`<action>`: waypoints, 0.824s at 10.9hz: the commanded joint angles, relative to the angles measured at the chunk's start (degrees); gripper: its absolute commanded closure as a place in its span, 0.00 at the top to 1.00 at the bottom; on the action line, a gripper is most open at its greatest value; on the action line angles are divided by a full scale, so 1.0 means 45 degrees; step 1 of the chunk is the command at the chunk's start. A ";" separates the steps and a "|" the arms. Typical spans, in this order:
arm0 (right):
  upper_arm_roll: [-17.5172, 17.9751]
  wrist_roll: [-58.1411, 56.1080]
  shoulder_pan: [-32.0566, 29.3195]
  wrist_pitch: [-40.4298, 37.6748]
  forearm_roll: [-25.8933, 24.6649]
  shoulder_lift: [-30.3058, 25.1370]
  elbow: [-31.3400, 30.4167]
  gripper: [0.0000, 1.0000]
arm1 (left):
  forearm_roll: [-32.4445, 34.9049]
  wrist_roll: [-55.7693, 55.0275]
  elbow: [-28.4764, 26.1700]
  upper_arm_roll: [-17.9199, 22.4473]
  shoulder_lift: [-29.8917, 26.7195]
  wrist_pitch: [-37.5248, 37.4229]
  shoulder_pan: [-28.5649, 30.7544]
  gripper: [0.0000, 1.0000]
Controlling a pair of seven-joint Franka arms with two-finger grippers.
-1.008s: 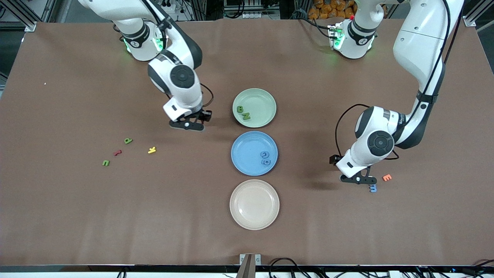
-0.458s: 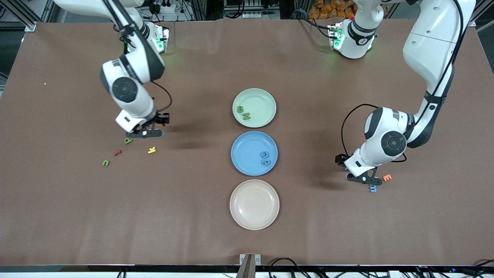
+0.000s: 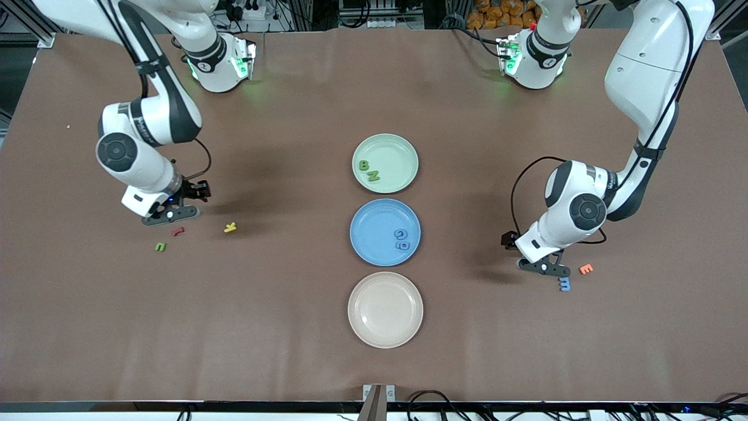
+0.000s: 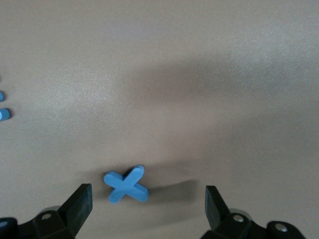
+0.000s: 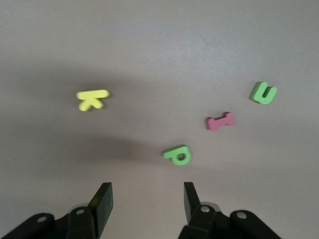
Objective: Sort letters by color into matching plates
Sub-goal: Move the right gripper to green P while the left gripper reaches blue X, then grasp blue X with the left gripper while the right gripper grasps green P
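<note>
Green letter P (image 5: 177,155) lies on the worktop (image 3: 280,327) just ahead of the right tool (image 5: 144,201), fingers apart and empty to straddle it, while the left tool (image 4: 147,206) hangs spread wide over a blue X (image 4: 126,183), both letters well apart from the plates (image 3: 385,163).

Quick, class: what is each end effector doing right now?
Left end effector: open, empty, over the blue X.
Right end effector: open, empty, over the green P.

The plates were pale green (image 3: 392,153), bright blue (image 3: 374,231) and beige (image 3: 385,310). Two green letters (image 3: 368,170) and two blue letters (image 3: 401,239) matched their plates. Loose letters were yellow (image 5: 92,99), pink-red (image 5: 220,121), green (image 5: 177,155), orange (image 3: 585,269) and blue (image 4: 126,183).
</note>
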 commanded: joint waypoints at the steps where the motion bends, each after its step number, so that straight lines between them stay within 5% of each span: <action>1: -0.0146 -0.1713 -0.0455 0.0637 0.0166 0.0419 -0.0169 0.66 | -0.0092 0.0420 -0.0111 -0.0090 0.0039 0.0234 0.0140 1.00; 5: -0.0146 -0.3258 -0.1021 0.1613 0.0088 0.1141 -0.0207 0.66 | -0.0073 0.0517 -0.0091 -0.0089 0.0176 0.0410 0.0354 1.00; 6: -0.0146 -0.3298 -0.1041 0.1634 0.0069 0.1259 -0.0188 0.66 | -0.0092 0.0537 -0.0091 -0.0089 0.0177 0.0410 0.0354 0.92; 7: -0.0146 -0.3318 -0.1158 0.1982 0.0049 0.1395 -0.0207 0.67 | -0.0092 0.0518 -0.0091 -0.0089 0.0196 0.0410 0.0374 0.71; 9: -0.0166 -0.3978 -0.1333 0.2608 0.0010 0.1727 -0.0188 0.67 | -0.0247 0.0169 -0.0091 -0.0089 0.0177 0.0410 0.0355 0.00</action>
